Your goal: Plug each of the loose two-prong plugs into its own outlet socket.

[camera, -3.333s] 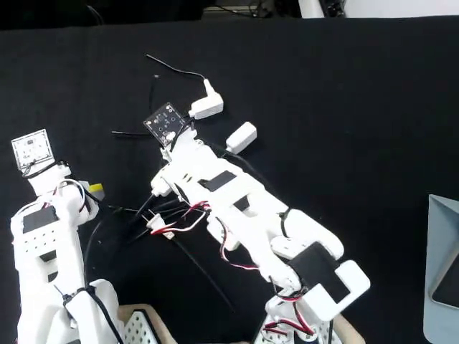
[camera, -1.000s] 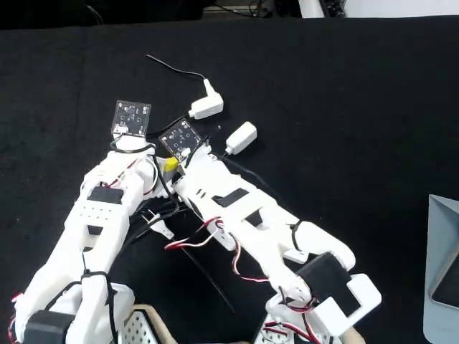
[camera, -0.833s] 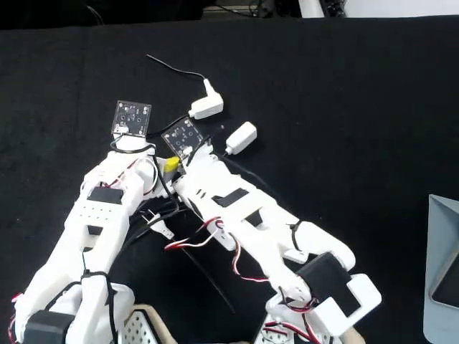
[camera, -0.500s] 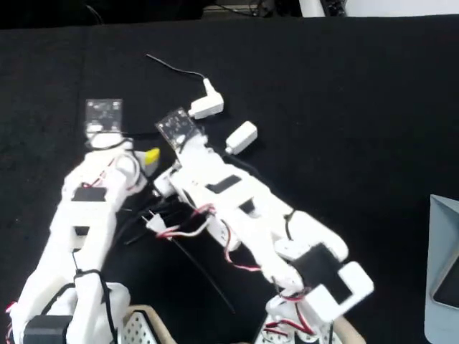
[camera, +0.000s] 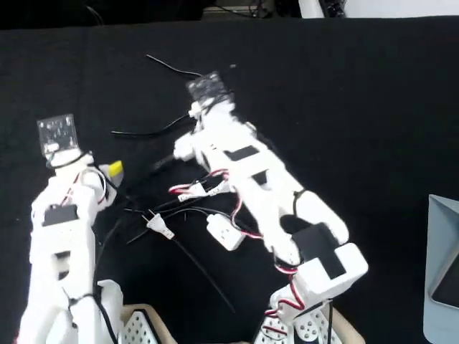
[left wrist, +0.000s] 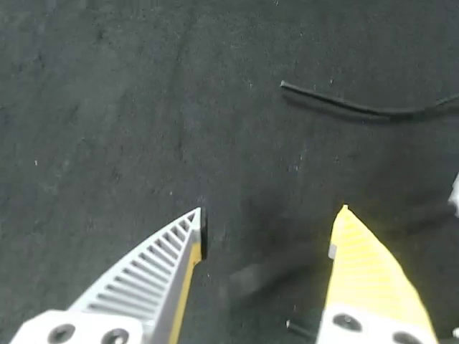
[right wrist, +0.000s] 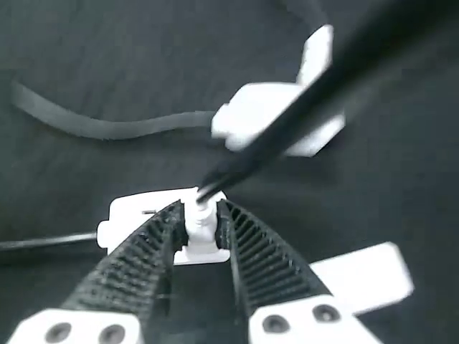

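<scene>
Since the right gripper is pinched tight on a white plug, centre-low in the rt wrist view, already seated in a white socket, set the joined pair down and let go; left gripper gapes, empty.

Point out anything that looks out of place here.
Black cords lie in a tangle, with a loose plug and a white socket among them. Nothing looks damaged.
</scene>
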`<state>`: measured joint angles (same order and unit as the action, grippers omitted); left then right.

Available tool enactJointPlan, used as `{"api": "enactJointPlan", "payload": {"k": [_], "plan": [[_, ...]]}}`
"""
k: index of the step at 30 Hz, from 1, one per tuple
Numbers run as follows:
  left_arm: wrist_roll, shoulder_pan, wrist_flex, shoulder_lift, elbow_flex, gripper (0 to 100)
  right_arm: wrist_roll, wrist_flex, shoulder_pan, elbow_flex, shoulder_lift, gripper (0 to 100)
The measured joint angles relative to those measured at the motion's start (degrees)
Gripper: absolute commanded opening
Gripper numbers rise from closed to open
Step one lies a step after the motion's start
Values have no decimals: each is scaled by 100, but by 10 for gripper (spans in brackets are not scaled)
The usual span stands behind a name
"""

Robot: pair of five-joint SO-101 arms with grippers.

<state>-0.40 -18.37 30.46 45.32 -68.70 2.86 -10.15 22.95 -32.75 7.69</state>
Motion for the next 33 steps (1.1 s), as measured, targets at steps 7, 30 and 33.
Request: {"api": "enactJointPlan", "payload": {"k": [7,30,33], "plan": [[0,0,0,1389,-985,286,-149,624,-440,527,809,98],[44,-1108,949,2734,-1565,285,-862,-3921,721,-352,-2356,152],[44,-1275,1178,2734,-1538,285,-862,-3895,1055,-721,-2365,152]]}}
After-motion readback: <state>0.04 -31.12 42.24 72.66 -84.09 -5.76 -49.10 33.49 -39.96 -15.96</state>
